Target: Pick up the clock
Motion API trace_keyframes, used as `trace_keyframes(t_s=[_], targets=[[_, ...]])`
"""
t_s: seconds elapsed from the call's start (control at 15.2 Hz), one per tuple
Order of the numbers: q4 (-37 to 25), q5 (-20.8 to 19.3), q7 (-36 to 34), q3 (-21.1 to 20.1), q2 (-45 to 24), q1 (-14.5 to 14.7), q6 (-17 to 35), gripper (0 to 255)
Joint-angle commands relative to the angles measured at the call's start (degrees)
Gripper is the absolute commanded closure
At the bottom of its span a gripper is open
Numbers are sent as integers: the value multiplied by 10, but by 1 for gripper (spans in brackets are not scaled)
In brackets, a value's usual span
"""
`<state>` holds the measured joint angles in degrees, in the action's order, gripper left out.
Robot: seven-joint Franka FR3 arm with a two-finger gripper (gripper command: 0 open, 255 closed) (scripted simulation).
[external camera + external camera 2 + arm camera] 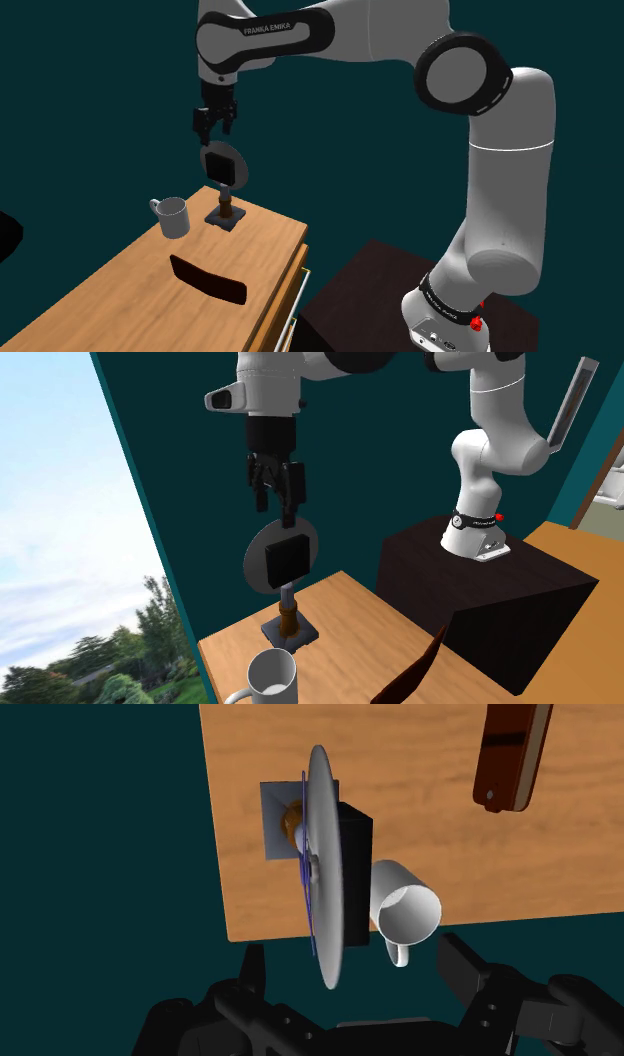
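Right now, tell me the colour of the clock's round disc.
Grey; the clock's disc shows it best in the second exterior view.

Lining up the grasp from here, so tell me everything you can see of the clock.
The clock is a thin grey round disc with a black box on its back and thin blue lines on its face, raised on a short brown post over a square base. It stands upright near a corner of the wooden table, apart from a white mug. The open claw hangs just above its rim, not touching.
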<state>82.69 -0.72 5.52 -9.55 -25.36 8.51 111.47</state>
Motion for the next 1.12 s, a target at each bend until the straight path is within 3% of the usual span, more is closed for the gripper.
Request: trace_keyframes(t_s=[0.0,0.46,0.53,1.06], targets=[[-1,-2,-1,0,-10,2,8,0],[28,-3,0,1,-19,2,46,0],[29,-3,0,1,-18,2,46,255],[30,-3,0,1,-18,2,47,255]])
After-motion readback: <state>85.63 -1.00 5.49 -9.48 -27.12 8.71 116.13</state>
